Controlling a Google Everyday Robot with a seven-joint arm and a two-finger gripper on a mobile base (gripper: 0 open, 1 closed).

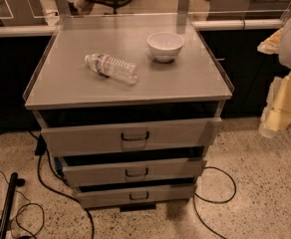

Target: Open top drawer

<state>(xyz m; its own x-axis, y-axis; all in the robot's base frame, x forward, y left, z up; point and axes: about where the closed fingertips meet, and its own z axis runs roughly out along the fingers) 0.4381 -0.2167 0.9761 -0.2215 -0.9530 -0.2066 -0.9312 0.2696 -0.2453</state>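
The top drawer (85, 139) is the widest grey drawer front of the grey metal cabinet, just under its top. Its small dark pull handle (135, 136) sits in the middle of the front. The front stands a little forward of the cabinet, with a dark gap above it, and the inside is hidden in shadow. My gripper (270, 126) hangs at the right edge of the view, well above drawer height. It is well to the right of the cabinet, apart from the drawer and the handle.
On the cabinet top (71, 91) lie a clear plastic water bottle (111, 68) on its side and a white bowl (165, 45). Two narrower drawers (85, 176) sit below, also slightly out. Black cables (42, 180) and a dark pole (7, 205) lie on the floor at left.
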